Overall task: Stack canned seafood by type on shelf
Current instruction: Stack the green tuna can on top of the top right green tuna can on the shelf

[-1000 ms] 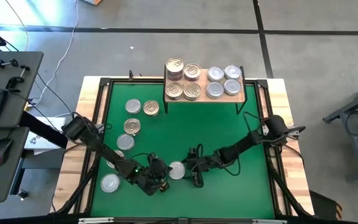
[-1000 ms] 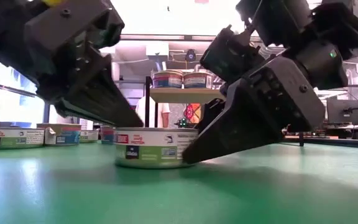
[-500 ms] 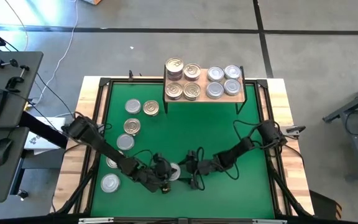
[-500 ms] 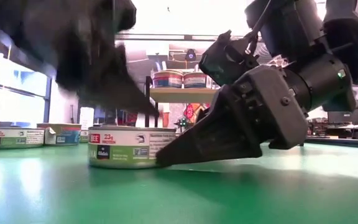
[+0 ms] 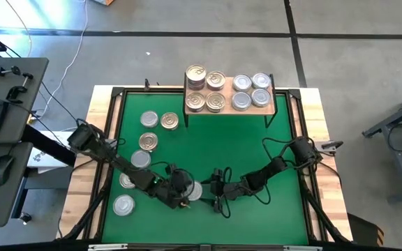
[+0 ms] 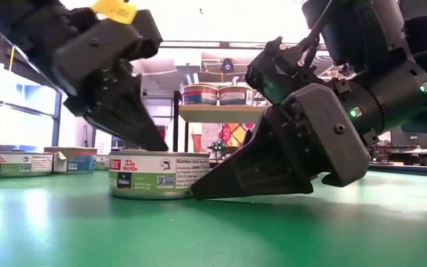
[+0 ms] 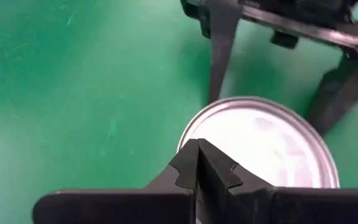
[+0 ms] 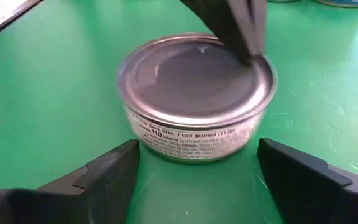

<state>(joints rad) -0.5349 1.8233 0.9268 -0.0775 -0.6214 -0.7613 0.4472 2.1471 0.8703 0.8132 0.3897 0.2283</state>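
Front centre of the green-matted tabletop (image 5: 250,139): one round flat silver-lidded tin (image 5: 195,190) with a green and white label sits flat on the mat, both arms converging on it.

Left gripper (image 5: 181,197) comes in from the tabletop's left side. Jaws closed, fingers pressed together to a single point. In the left wrist view that point rests on the near edge of the tin's silver lid (image 7: 263,146); in the low view the tip comes down onto the top rim of the tin (image 6: 154,174).

Right gripper (image 5: 215,192) reaches in from the right side, lying low against the mat. Jaws open wide, one finger on each side of the tin (image 8: 197,93), both tips right at its wall; nothing gripped.

Rear of the tabletop: small light wood shelf on thin black legs (image 5: 229,104). Four gold-lidded tins (image 5: 205,90) occupy its left half, four silver-lidded tins (image 5: 251,90) its right half. From the low view at least two tins show on the board.

Left part of the mat: loose tins (image 5: 149,130) scattered, both gold and silver lids, well apart from the tin at the grippers. One more silver tin (image 5: 123,205) lies near the front left corner.
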